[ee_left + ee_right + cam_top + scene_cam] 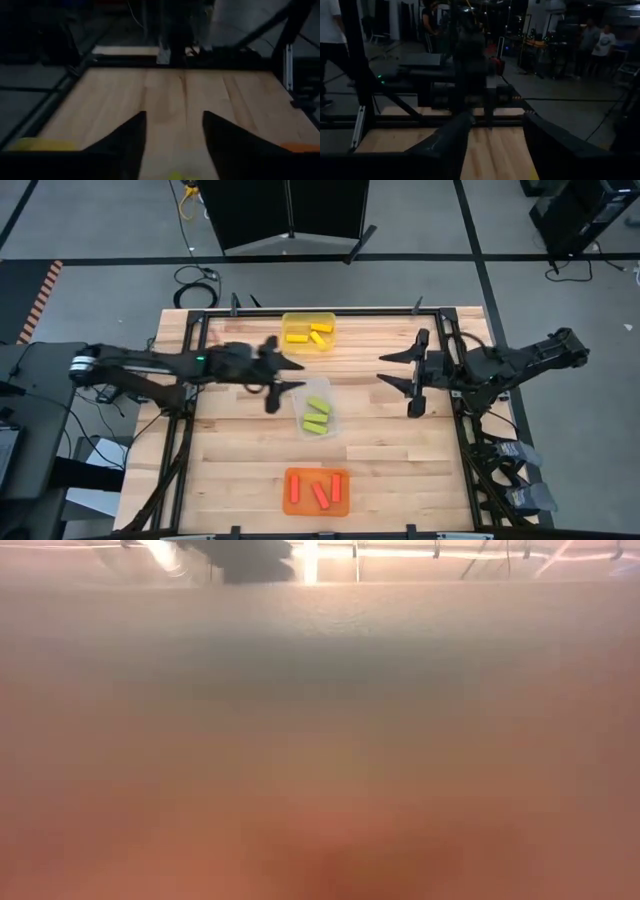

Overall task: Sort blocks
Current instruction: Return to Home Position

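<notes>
Now, left tool (298,376): wide, well above the table.
Right tool (385,368): wide, well apart.
Risk: a careless descent could clip the tray, spilling green blocks (317,417).

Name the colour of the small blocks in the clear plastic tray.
Lime green blocks, seen best in the high view.

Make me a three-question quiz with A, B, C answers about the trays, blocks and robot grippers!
1. Which tray lies between the other two? A yellow tray; B orange tray; C clear tray.
2. How many green blocks are in the clear tray? A three; B one; C six.
3. The left gripper is: A shut on a block; B open and empty; C shut on a tray.
Answers: C, it sits mid-table between them. A, three lie inside. B, its fingers are spread with nothing between.
</notes>
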Available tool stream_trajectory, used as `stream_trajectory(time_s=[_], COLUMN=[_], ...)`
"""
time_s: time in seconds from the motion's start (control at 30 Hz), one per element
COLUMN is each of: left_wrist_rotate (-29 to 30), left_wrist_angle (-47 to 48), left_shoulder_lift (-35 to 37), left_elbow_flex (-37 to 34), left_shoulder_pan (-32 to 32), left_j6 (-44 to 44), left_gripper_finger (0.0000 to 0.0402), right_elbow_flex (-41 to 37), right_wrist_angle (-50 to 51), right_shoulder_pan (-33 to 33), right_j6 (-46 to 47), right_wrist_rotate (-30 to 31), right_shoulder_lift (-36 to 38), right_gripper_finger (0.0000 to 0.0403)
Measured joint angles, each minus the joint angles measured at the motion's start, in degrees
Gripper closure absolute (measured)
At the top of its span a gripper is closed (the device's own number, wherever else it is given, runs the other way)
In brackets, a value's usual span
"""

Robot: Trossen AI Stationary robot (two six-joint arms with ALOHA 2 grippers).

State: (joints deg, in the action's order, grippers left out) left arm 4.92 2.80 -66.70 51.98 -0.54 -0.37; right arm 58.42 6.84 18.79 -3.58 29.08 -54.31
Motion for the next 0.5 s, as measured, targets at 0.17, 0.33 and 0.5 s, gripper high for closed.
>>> stream_trajectory(time_s=[0.17,0.33,0.5], left_wrist_rotate=[1.7,2.1,4.3], left_wrist_angle=[-1.0,-4.1,-6.2], left_shoulder_lift=[13.1,23.2,30.2], left_elbow_flex=[-8.7,-19.3,-27.7], left_shoulder_pan=[0.3,0.3,0.3], left_j6=[-0.7,-2.3,-3.6], left_gripper_finger=[0.0302,0.0391,0.0391], right_elbow_flex=[-11.1,-22.7,-33.7], right_wrist_angle=[-8.9,-16.0,-19.8], right_shoulder_pan=[0.0,-0.2,-0.8], right_j6=[-0.7,-2.7,-4.2], right_wrist_rotate=[-0.6,-2.0,-4.3], right_shoulder_lift=[1.9,6.2,15.2], right_gripper_finger=[0.026,0.0346,0.039])
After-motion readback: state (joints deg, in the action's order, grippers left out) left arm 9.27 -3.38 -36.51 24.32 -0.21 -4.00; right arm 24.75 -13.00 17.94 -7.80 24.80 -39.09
